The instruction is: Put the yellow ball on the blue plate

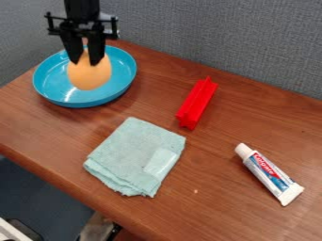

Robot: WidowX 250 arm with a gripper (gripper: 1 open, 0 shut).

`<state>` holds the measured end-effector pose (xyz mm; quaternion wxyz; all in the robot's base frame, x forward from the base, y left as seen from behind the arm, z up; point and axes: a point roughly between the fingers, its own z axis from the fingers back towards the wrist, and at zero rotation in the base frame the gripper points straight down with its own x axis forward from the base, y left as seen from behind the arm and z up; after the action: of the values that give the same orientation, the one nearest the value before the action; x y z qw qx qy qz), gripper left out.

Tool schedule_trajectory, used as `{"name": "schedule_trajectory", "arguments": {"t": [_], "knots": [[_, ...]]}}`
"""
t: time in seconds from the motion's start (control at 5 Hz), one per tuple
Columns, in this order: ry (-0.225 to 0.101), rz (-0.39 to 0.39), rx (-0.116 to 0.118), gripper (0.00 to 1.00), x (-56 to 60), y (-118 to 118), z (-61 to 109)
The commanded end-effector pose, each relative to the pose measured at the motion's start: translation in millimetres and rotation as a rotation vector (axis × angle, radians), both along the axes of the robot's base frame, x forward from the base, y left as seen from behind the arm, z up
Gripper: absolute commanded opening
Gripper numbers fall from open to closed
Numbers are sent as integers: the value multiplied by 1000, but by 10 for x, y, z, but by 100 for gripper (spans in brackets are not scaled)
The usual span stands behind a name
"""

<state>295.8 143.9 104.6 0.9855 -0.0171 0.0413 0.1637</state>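
Note:
The yellow ball hangs clamped between the black fingers of my gripper, which points straight down and is shut on it. Ball and gripper hover over the middle of the blue plate, a glossy turquoise dish at the table's back left corner. Whether the ball touches the plate's floor I cannot tell; it looks just above it. The arm rises out of the top of the picture.
A pale teal cloth lies near the front edge of the wooden table. A red block lies in the middle, and a toothpaste tube at the right. A grey wall stands behind.

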Motion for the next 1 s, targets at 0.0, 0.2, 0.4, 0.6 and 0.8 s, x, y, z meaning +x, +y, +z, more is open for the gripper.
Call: {"name": "schedule_trajectory", "arguments": {"t": [0.0,0.2,0.4,0.6,0.8], "knots": [[-31,25,37,0,37,149,21],[-17,37,46,0,46,200,-70],[-7,40,55,0,59,202,-122],[1,43,62,0,55,201,-149],[6,48,67,0,40,199,-167]]}}
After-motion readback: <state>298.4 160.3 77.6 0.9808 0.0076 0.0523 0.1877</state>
